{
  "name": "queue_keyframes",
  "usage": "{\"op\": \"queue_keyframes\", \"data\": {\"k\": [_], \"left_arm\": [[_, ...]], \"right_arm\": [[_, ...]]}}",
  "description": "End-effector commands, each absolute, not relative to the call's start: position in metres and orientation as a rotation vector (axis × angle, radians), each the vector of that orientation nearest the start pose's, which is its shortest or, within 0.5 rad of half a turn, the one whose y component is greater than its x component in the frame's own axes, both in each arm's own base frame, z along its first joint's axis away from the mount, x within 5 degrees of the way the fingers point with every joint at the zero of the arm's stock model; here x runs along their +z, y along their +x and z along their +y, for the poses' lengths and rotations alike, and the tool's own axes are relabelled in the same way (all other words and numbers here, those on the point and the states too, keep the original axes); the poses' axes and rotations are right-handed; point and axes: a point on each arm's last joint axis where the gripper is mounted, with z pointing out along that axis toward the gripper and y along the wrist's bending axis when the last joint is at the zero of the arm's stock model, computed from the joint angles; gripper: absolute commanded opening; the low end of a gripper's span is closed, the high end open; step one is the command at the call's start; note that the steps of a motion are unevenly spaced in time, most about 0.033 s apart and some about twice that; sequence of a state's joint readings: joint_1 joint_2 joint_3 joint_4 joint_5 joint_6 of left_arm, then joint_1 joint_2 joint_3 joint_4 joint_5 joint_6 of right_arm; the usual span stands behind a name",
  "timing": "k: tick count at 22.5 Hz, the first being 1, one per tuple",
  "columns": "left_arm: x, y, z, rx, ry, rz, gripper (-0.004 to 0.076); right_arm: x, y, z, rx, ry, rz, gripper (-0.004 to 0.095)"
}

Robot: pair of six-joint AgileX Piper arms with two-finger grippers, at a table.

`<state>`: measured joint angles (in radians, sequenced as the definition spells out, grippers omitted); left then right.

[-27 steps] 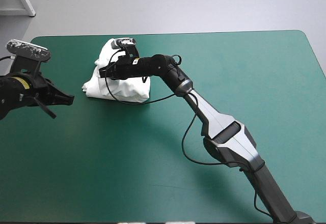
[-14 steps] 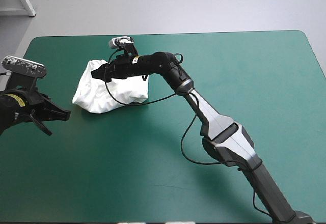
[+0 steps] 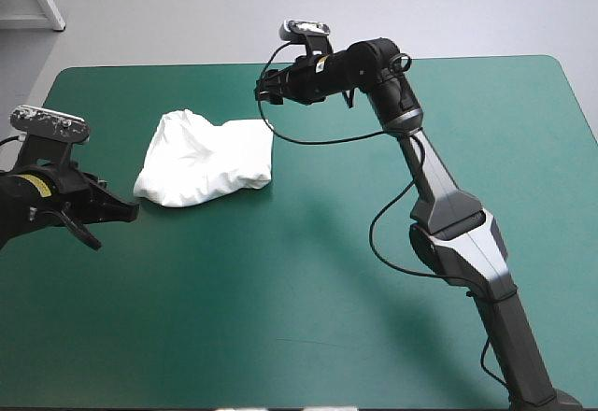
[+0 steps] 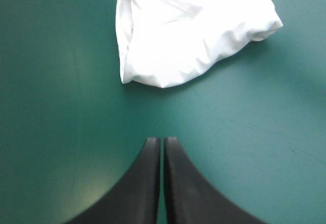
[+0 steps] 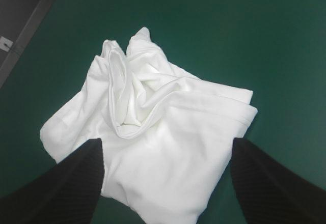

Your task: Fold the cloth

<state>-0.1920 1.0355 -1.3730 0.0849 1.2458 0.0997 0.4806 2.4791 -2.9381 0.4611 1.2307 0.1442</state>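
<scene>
We are looking down on the teal-green counter [image 3: 308,318], whose left edge is lying near the T-shirt [image 3: 206,159] and whose right edge is lying well apart from it. The T-shirt is resting on the counter as a white, loosely folded bundle, creased and bunched along its top. The right arm [image 3: 448,224] is reaching beyond the T-shirt's far right corner. The right jaws are standing wide apart above the T-shirt, gripping nothing. The left arm [image 3: 37,196] is hovering off the T-shirt's left side. The left jaws are pressed together, pointing at the T-shirt without touching it.
</scene>
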Motion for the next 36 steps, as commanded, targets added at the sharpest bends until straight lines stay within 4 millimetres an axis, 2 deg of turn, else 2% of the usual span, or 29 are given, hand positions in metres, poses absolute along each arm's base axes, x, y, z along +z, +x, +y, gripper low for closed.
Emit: {"op": "queue_keyframes", "data": {"k": [1, 4, 8, 12, 16, 17, 20, 23, 24, 25, 26, 27, 28, 31, 36], "left_arm": [[0.452, 0.164, -0.025, 0.055, 0.326, 2.316, 0.0019], [0.452, 0.164, -0.025, 0.057, 0.329, 2.312, 0.0019], [0.452, 0.164, -0.024, 0.068, 0.328, 2.311, 0.0019], [0.453, 0.165, -0.024, 0.067, 0.327, 2.301, 0.0019], [0.453, 0.165, -0.024, 0.071, 0.327, 2.300, 0.0019], [0.453, 0.165, -0.024, 0.071, 0.327, 2.303, 0.0019], [0.452, 0.164, -0.024, 0.077, 0.341, 2.309, 0.0019], [0.452, 0.164, -0.023, 0.090, 0.345, 2.322, 0.0019], [0.451, 0.163, -0.023, 0.090, 0.345, 2.326, 0.0019], [0.451, 0.163, -0.022, 0.094, 0.345, 2.328, 0.0019], [0.451, 0.163, -0.022, 0.094, 0.345, 2.328, 0.0019], [0.451, 0.163, -0.022, 0.094, 0.345, 2.328, 0.0019], [0.451, 0.163, -0.022, 0.094, 0.345, 2.328, 0.0019], [0.452, 0.164, -0.023, 0.093, 0.344, 2.321, 0.0019], [0.452, 0.164, -0.023, 0.098, 0.355, 2.318, 0.0019]], "right_arm": [[0.418, 0.426, 0.248, 1.022, -0.390, 2.109, 0.0651], [0.381, 0.440, 0.256, 0.995, -0.385, 2.245, 0.0643], [0.340, 0.445, 0.270, 0.981, -0.424, 2.382, 0.0643], [0.311, 0.445, 0.286, 0.981, -0.467, 2.441, 0.0643], [0.294, 0.445, 0.302, 0.998, -0.478, 2.442, 0.0643], [0.290, 0.443, 0.312, 1.002, -0.494, 2.425, 0.0643], [0.285, 0.440, 0.326, 1.010, -0.504, 2.395, 0.0597], [0.275, 0.439, 0.331, 1.005, -0.518, 2.412, 0.0452], [0.274, 0.440, 0.330, 0.983, -0.531, 2.411, 0.0339], [0.274, 0.440, 0.330, 0.978, -0.546, 2.404, 0.0266], [0.276, 0.440, 0.330, 0.967, -0.576, 2.385, 0.0128], [0.280, 0.439, 0.329, 0.964, -0.590, 2.372, 0.0037], [0.285, 0.439, 0.327, 0.939, -0.615, 2.364, -0.0012], [0.296, 0.443, 0.308, 0.680, -0.596, 2.412, -0.0018], [0.317, 0.455, 0.272, 0.655, -0.469, 2.401, -0.0017]]}}
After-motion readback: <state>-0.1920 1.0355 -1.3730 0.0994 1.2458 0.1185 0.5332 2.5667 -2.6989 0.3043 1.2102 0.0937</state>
